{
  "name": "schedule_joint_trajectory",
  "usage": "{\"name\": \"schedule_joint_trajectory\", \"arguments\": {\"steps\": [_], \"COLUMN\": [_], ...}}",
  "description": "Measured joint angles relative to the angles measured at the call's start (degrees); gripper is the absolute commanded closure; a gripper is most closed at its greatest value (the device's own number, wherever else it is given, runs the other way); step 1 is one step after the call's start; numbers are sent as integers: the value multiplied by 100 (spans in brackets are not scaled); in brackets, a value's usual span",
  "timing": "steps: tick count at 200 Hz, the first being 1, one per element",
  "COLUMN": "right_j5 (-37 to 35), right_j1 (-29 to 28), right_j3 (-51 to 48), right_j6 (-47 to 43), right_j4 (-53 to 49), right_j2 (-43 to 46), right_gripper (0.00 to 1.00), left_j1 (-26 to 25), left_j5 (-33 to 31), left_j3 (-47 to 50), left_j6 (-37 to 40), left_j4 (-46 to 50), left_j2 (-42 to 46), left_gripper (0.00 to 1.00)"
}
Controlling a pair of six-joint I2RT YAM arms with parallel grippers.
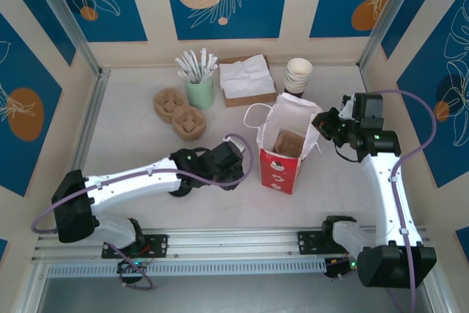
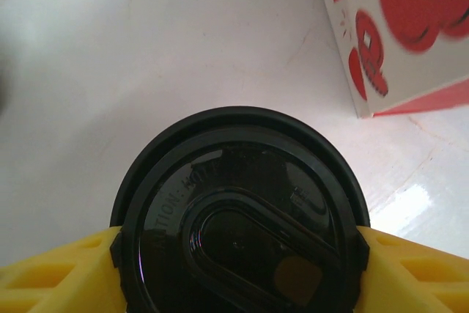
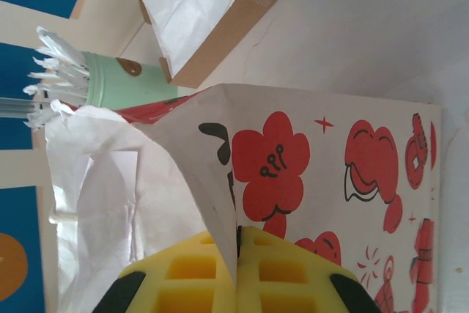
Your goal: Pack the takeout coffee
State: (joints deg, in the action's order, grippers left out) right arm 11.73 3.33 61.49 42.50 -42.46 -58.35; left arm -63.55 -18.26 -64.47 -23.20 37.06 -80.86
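The left claw point(image 2: 238, 265) holds the takeout coffee point(image 2: 242, 181), its yellow fingers point(image 2: 58, 273) flanking the black lid. The cup is lifted off the white tabletop point(image 2: 146, 49), near the red-and-white paper bag point(image 3: 315, 174), whose rim the right claw point(image 3: 237, 269) pinches tight. The cup is likely light, thin-walled and easily crushed, with a slick lid. It calls for a gentle hold on its paper sides below the lid, kept upright.

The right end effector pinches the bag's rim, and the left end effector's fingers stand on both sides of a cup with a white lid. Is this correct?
Not quite. The takeout coffee has a black lid, not a white one; the left wrist view shows it. The rest is right.
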Motion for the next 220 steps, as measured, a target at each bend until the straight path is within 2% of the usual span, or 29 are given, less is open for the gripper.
{"name": "schedule_joint_trajectory", "arguments": {"steps": [93,139,220], "right_j5": [76,-302,-1110], "right_j1": [-431,-1029,-2175], "right_j3": [-39,-39,-22], "right_j6": [669,1043,1707], "right_j4": [540,745,1128], "right_j2": [-238,-483,-789], "right_gripper": [100,100,100], "left_j1": [15,15,28], "left_j5": [-868,-1147,-986], "left_j3": [-2109,-3217,-4376], "left_j6": [479,868,1290], "left_j4": [1274,1690,1770], "left_j2": [367,367,28], "left_gripper": [33,34,33]}}
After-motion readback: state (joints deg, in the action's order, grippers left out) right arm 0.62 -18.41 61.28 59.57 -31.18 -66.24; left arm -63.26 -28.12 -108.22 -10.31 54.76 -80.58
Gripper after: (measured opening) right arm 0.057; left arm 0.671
